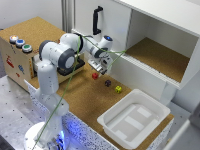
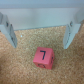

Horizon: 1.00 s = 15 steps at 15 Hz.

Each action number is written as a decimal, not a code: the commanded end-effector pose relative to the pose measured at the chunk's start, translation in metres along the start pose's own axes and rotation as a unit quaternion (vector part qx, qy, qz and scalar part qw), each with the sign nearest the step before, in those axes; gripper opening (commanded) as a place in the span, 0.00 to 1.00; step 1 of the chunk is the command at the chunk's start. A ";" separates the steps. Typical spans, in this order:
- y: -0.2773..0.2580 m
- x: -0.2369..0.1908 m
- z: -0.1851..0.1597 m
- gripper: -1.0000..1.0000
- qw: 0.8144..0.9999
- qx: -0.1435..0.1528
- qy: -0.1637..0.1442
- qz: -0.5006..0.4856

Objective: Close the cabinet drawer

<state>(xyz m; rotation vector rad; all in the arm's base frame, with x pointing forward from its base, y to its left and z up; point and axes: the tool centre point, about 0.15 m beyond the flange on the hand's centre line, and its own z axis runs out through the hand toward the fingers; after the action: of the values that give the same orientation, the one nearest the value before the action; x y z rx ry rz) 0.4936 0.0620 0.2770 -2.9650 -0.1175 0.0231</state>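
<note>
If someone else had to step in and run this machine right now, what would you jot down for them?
Gripper: open, holding nothing, hanging over the red die on the cork surface; the fingers stand either side above it.
Cabinet: at the exterior view's left, with three coloured buttons on top. Its drawer is mostly hidden behind the arm and looks pulled out.
Done: nothing visible toward closing.
Left: bring the gripper to the drawer front and push it in.
Also about: two more dice, white tray.

Three dice lie on the cork bench (image 1: 80, 100): a red die (image 1: 95, 76), a dark die (image 1: 107, 83) and a yellow die (image 1: 118, 89). A white tray (image 1: 131, 120) sits nearer, right. A white shelf unit (image 1: 150, 45) stands behind.
</note>
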 end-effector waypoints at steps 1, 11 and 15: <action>-0.001 -0.070 -0.056 1.00 0.995 -0.010 0.093 -0.023; -0.047 -0.115 -0.075 1.00 0.993 -0.097 0.071 -0.016; -0.057 -0.133 -0.077 1.00 0.990 -0.130 0.048 -0.011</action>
<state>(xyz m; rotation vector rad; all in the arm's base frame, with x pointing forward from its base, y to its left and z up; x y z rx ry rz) 0.3893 0.0738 0.3608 -3.0572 -0.1930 -0.1475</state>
